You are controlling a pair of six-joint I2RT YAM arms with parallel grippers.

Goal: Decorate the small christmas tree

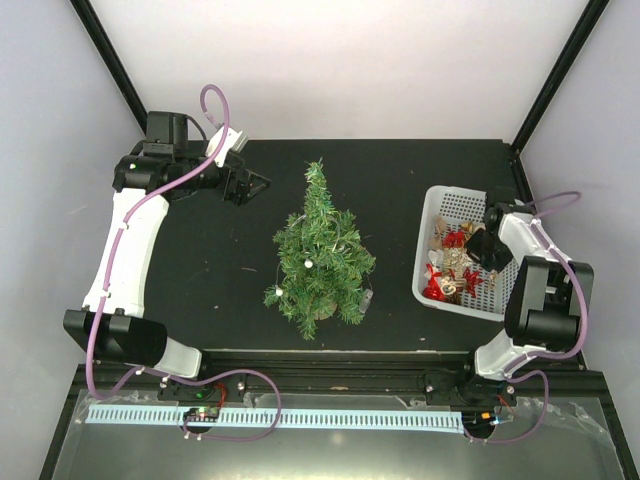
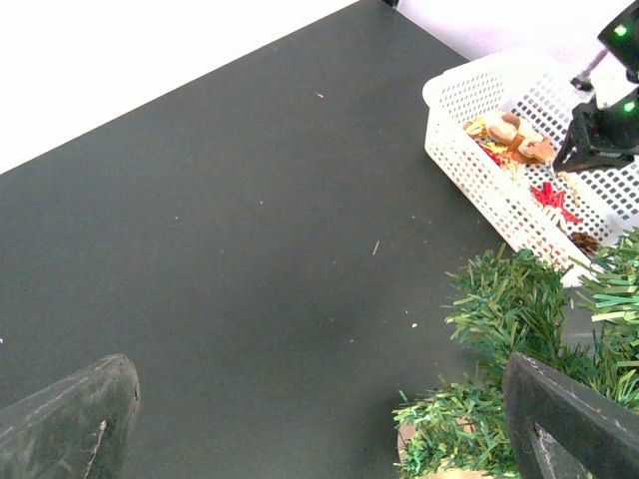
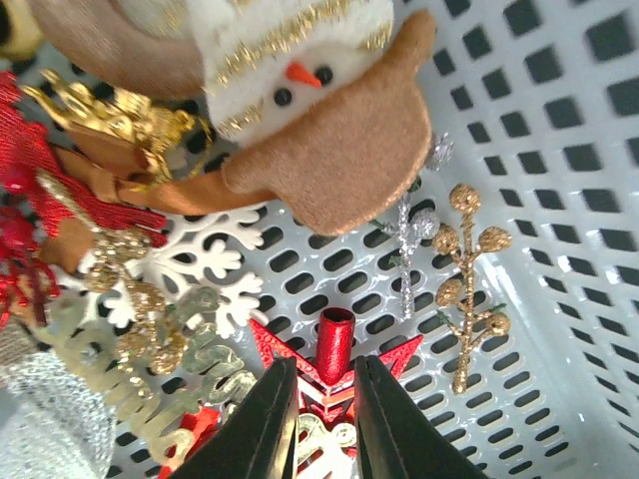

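The small christmas tree (image 1: 320,255) stands upright mid-table; its lower branches and brown base show in the left wrist view (image 2: 499,399). My left gripper (image 1: 245,185) hovers open to the tree's upper left, and its fingers (image 2: 70,419) frame bare table with nothing between them. My right gripper (image 1: 487,250) reaches down into the white basket (image 1: 432,215). There its jaws (image 3: 324,399) are closing on either side of a red star topper (image 3: 334,344), whose tube sticks out between the fingertips.
The basket (image 2: 469,150) at the right holds a felt snowman ornament (image 3: 300,80), a white snowflake (image 3: 210,259), a gold berry sprig (image 3: 469,279), a silver sprig (image 3: 409,239) and glittery gold lettering (image 3: 150,349). Black frame posts stand at the back corners.
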